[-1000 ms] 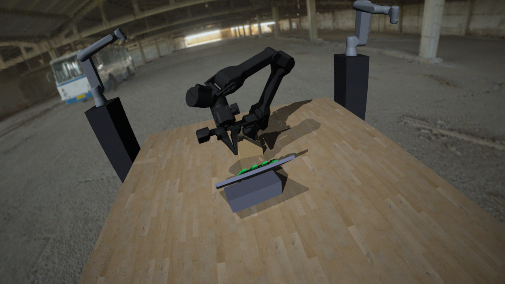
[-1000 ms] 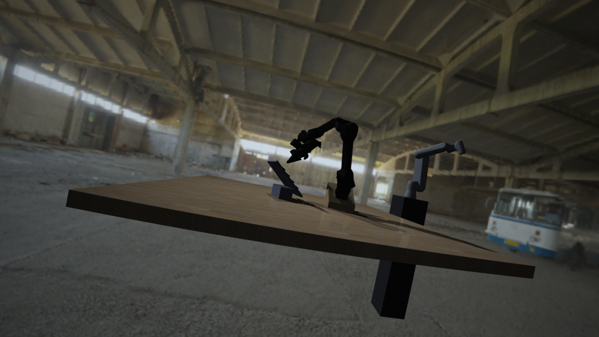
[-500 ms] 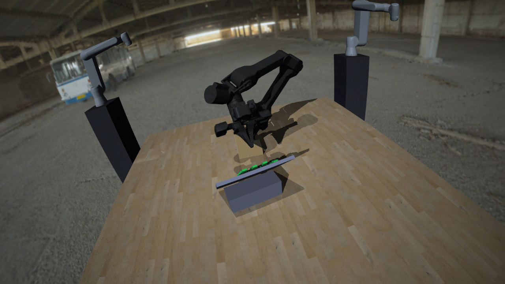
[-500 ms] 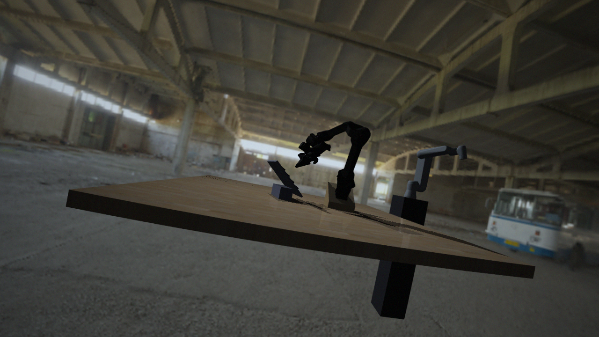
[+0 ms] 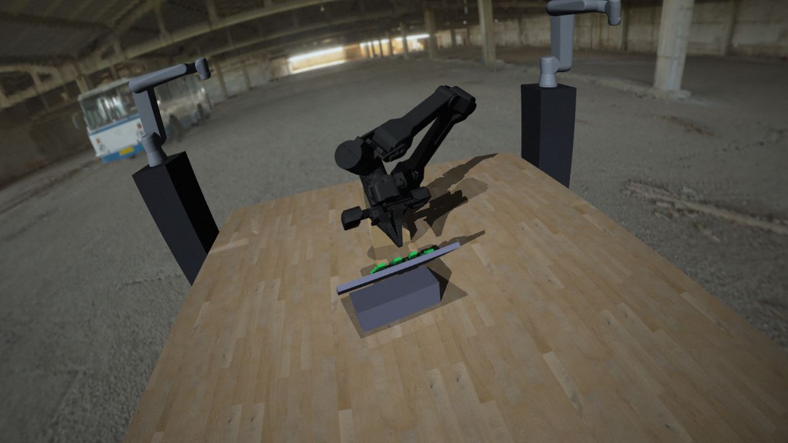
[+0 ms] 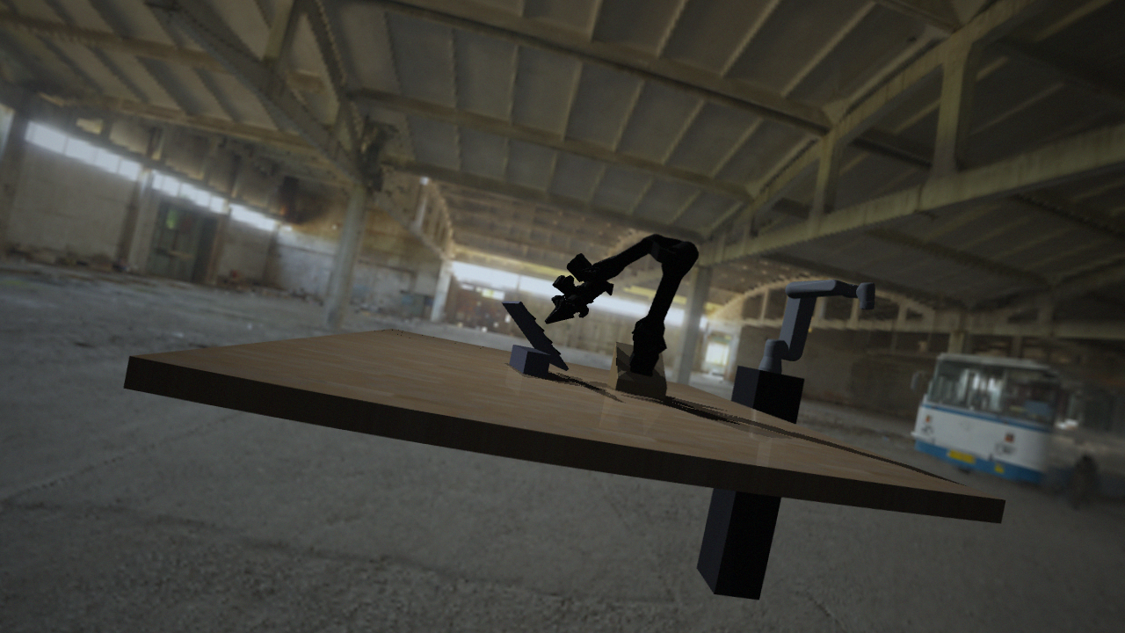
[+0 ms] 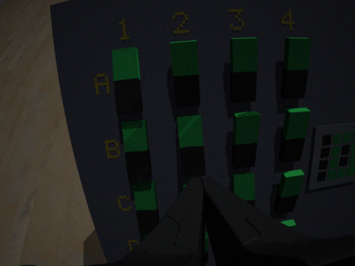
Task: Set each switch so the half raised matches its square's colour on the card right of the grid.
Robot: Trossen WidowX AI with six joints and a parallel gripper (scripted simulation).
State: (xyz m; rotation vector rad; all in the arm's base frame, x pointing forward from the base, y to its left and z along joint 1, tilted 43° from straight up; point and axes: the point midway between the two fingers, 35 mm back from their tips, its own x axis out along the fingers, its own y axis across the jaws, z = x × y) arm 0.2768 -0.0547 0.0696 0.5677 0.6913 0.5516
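Observation:
The slanted dark blue switch panel [image 7: 79, 103] [image 5: 385, 275] [image 6: 528, 323] carries a grid of green and dark grey rocker switches, columns 1 to 4 and rows A to D. Switch A1 [image 7: 126, 79], A2 [image 7: 185, 71], A3 [image 7: 244, 68] and A4 [image 7: 297, 66] form the far row. The small card [image 7: 336, 155] lies at the panel's right edge. My gripper [image 7: 200, 186] [image 5: 399, 242] [image 6: 548, 318] is shut with nothing in it. Its tip hangs off the panel, over column 2 near row C. The fingers hide switch C2 and most of row D.
The panel rests on a blue-grey block [image 5: 396, 300] on the wooden table [image 5: 495, 358]. Two black pillars [image 5: 173, 211] [image 5: 546, 129] with grey camera arms stand at the table's far corners.

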